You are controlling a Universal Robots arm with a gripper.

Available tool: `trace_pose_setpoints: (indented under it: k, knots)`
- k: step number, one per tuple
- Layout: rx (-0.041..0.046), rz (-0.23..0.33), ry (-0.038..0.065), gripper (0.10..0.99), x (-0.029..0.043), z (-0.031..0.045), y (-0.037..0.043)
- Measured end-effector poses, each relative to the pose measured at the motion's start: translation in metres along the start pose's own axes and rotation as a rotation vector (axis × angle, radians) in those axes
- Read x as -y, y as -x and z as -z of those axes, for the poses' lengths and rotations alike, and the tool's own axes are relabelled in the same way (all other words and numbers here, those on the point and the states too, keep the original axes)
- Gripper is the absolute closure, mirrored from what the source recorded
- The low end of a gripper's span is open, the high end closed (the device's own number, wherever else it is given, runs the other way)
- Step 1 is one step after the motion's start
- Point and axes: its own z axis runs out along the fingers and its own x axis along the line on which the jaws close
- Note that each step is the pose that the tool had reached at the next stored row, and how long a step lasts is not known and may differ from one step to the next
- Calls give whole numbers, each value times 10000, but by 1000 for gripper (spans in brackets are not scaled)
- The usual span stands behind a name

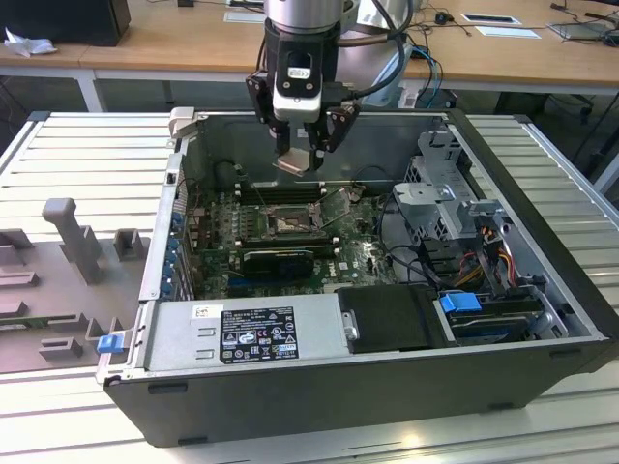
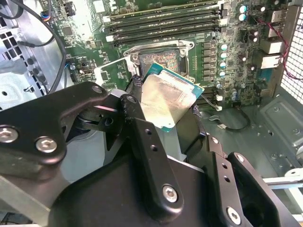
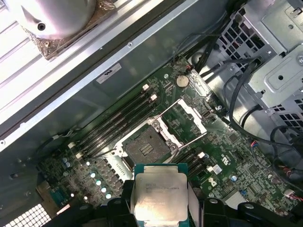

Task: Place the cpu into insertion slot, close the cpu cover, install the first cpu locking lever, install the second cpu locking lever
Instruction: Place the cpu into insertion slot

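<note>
My gripper [image 1: 301, 155] hangs inside the open computer case, shut on the cpu [image 1: 298, 160], a flat square chip with a pale silver top. In both wrist views the cpu [image 2: 165, 100] [image 3: 160, 195] sits clamped between the black fingers [image 2: 136, 101], tilted, a little above the motherboard. The insertion slot [image 1: 287, 224] [image 2: 163, 59] [image 3: 147, 147] lies bare below and just ahead of the chip. The cpu cover [image 3: 193, 111] [image 1: 336, 201], a thin silvery frame, stands swung open beside the slot.
Memory slots [image 3: 118, 118] run along one side of the slot. A black card [image 1: 279, 259] and the power supply [image 1: 242, 333] lie nearer the case front. A drive cage [image 1: 445, 193] with cables [image 3: 241, 90] stands at the exterior view's right. Case walls [image 1: 174, 193] enclose the board.
</note>
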Motion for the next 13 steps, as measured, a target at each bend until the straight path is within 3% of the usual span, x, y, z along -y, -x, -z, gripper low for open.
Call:
trace_pose_setpoints:
  k: [13]
  knots:
    - [21, -303, 0, 553, 4, -50, 1]
